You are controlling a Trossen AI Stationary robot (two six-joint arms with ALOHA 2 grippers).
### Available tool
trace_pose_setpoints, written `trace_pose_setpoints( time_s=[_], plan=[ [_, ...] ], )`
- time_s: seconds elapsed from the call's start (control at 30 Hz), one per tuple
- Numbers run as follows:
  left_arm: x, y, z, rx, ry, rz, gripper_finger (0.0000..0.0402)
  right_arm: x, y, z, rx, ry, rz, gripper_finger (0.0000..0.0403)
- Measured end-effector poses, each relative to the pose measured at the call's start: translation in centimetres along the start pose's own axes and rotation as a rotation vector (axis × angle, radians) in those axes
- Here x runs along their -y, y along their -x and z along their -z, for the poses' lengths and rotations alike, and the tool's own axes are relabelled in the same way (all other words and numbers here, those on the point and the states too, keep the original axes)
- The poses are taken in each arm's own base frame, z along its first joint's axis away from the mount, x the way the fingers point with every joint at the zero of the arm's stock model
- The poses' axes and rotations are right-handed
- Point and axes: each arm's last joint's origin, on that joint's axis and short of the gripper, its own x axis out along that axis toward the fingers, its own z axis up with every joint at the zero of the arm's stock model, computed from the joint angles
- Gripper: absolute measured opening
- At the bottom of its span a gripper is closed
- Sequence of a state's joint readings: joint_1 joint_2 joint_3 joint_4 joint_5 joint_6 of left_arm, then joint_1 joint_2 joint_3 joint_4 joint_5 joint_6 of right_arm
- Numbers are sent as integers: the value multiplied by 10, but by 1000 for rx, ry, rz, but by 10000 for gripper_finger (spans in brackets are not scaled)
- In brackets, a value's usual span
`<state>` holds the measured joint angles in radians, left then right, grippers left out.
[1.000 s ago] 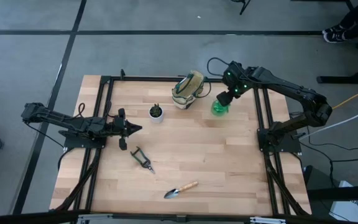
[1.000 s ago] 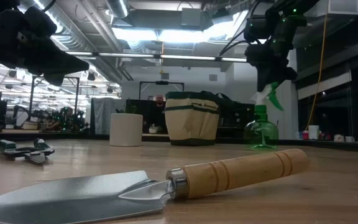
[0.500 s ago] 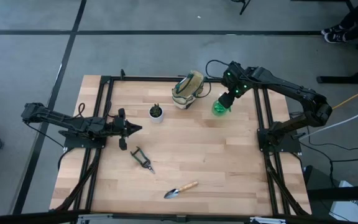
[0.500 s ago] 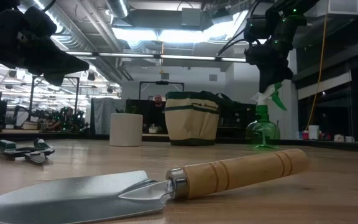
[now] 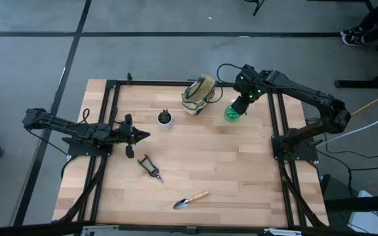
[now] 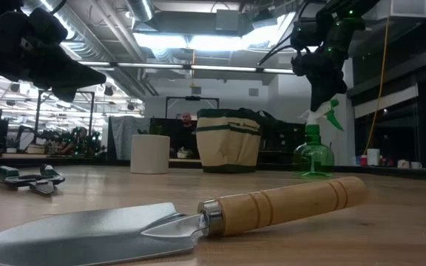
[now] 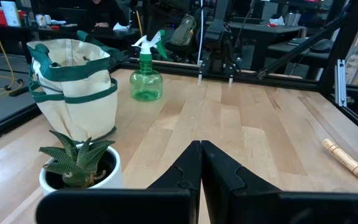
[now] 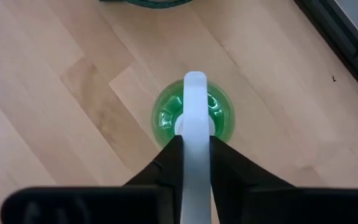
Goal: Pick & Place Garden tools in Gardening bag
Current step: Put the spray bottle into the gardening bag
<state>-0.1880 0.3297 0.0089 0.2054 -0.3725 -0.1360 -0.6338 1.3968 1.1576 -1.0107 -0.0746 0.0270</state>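
The green spray bottle (image 5: 233, 113) stands upright on its base at the table's far right, right of the tan gardening bag (image 5: 197, 95). My right gripper (image 8: 194, 140) comes down from above, shut on the bottle's white sprayer head. Green-handled pruning shears (image 5: 149, 167) lie left of centre. The wooden-handled trowel (image 5: 190, 198) lies near the front edge. My left gripper (image 5: 143, 136) is shut with nothing in it, over the table's left side, pointing toward the table's right edge. My right gripper pinches the spray bottle's white sprayer head (image 8: 194, 99) between its two fingers, one on each flat side. The fingers (image 8: 173, 155) point down from above. The bottle (image 6: 313, 157) stays upright with its base on the table.
A small white pot with a green plant (image 5: 165, 118) stands left of the bag, close to my left gripper. Black frame rails (image 5: 277, 124) run along the table's left, right and far sides. Bare wood lies across the table's middle.
My right gripper has edged slightly toward the table's right edge, and the spray bottle has shifted a little the same way while still standing on the table.
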Motion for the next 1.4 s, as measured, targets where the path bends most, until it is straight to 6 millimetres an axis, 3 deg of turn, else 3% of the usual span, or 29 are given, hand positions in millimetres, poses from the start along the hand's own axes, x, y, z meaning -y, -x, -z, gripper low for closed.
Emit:
trace_pose_setpoints(
  time_s=[0.9,1.4],
  plan=[
    [0,0,0,0,0,0,4,-1,8,3,22,10,-12,53],
    [0,0,0,0,0,0,4,-6,68,-17,121,23,-9,53]
  ],
)
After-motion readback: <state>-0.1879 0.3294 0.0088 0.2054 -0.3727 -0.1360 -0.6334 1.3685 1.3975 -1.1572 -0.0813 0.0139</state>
